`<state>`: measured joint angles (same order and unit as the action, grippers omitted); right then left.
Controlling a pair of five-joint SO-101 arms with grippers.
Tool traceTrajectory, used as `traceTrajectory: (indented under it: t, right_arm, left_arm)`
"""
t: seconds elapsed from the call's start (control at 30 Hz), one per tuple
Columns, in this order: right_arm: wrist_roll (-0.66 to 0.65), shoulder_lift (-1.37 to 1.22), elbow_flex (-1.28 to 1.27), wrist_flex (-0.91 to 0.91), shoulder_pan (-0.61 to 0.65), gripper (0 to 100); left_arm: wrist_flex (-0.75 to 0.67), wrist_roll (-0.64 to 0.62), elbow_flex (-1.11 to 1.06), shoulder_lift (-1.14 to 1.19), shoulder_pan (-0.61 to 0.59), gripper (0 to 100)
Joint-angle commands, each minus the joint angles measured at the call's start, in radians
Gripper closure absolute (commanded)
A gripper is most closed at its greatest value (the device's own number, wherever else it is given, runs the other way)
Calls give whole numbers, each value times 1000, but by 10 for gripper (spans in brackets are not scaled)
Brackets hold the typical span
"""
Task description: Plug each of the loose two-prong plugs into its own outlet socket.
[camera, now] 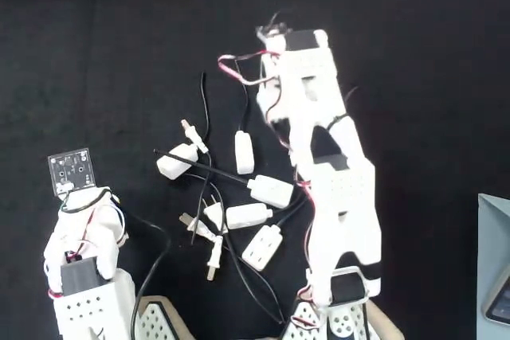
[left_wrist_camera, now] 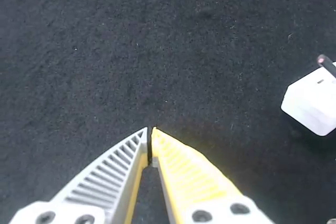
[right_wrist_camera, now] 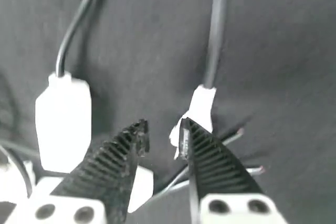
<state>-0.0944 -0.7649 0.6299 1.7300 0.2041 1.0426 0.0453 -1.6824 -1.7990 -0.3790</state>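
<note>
two grippers, two stances. the right gripper (right_wrist_camera: 161, 130) stands narrowly parted, dark cloth showing through the gap and nothing between its ribbed fingers (right_wrist_camera: 113, 161). just past one fingertip lies a small white plug (right_wrist_camera: 202, 106), so close that i cannot tell whether it touches. its black cord (right_wrist_camera: 215, 30) runs straight away from the gripper. beside the plug, a little apart, lies a white socket block (right_wrist_camera: 63, 124), long and rounded, its own cord leading off the same way.

the left gripper (left_wrist_camera: 150, 131) is closed tip to tip on nothing, one finger white, the other yellow, over the bare black table (left_wrist_camera: 131, 40). a white block (left_wrist_camera: 311, 106) lies well off to one side.

seen from above, the right arm (camera: 335, 197) stretches from 6 o'clock toward 12 along the 3 o'clock flank of the central heap. there a long socket (camera: 244, 151) lies 12 to 6, a slanted socket (camera: 271, 191) lies 10 to 4, and a low socket (camera: 263, 246) tilts 1 to 7. a tiny plug (camera: 194, 134) points its prongs at 11, and a lower plug (camera: 213, 256) lies 12 to 6. the left arm (camera: 84, 268) sits at 8 o'clock, well apart from the heap.
</note>
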Motion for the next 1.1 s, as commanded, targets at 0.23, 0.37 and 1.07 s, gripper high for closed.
traceTrajectory:
  t: [0.23,0.37,1.07]
  right_arm:
    - [-9,102,-116,29,-68,853]
    - [-11,102,-116,29,-106,824]
    - [23,-28,-4,31,-133,825]
  left_arm:
    - [-11,5,-16,-11,-8,970]
    - [-11,5,-16,-11,-8,970]
    - [-9,5,-18,-11,-8,970]
